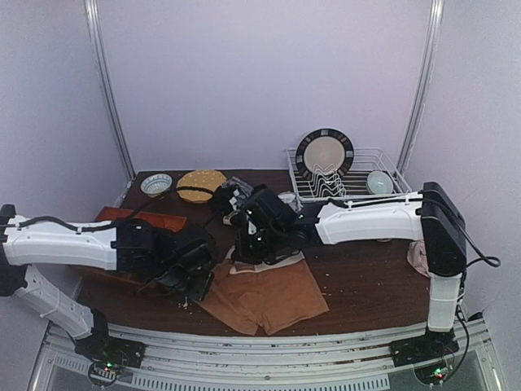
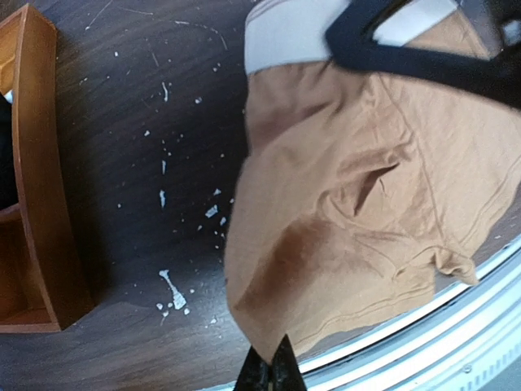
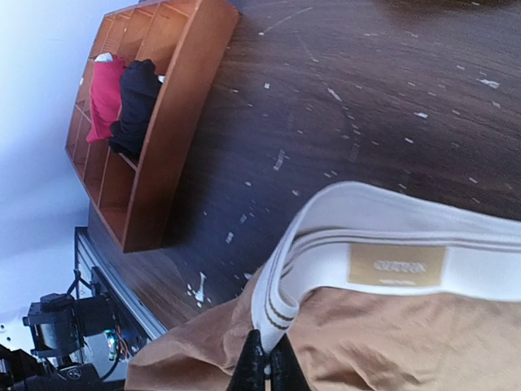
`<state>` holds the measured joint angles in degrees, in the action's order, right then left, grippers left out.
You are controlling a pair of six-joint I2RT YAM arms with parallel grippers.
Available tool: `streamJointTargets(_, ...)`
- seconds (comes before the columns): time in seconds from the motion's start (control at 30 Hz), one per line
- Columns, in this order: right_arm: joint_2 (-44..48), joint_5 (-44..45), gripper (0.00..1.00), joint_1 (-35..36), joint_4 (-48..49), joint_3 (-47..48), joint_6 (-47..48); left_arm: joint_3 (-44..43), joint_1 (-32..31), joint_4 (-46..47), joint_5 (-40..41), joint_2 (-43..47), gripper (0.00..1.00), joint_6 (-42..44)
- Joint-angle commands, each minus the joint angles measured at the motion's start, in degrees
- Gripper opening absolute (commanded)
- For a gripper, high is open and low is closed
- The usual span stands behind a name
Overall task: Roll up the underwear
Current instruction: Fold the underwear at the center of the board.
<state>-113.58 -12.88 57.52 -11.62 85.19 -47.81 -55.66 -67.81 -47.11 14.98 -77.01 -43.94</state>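
The right fingers (image 3: 254,368) pinch shut on the white waistband (image 3: 472,244) of the tan underwear (image 3: 391,342). Its tan label (image 3: 396,265), just beyond them, is too small to read. The left fingers (image 2: 285,368) close tight on its hem. A wooden rack (image 3: 175,114) stands well beyond the right fingers on the crumb-strewn counter (image 3: 342,106).
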Motion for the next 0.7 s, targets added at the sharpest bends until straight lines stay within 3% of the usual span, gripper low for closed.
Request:
streamJointTargets(0.0, 8.29, 2.18, 0.0, -2.07, -1.32, -6.21, 3.74, -8.45, -3.54, -7.88, 6.09, -8.13, 0.0, -0.58)
streamJointTargets(0.27, 15.62, 1.24, 0.0, -7.98, -2.51, -15.57, 7.48, -20.2, -7.25, -9.28, 8.28, -19.14, 0.0, -0.86)
streamJointTargets(0.67, 18.41, 0.68, 0.0, -14.69, -5.87, -20.46, 12.94, -32.75, -8.24, -2.13, 0.85, -31.03, 0.0, 2.51)
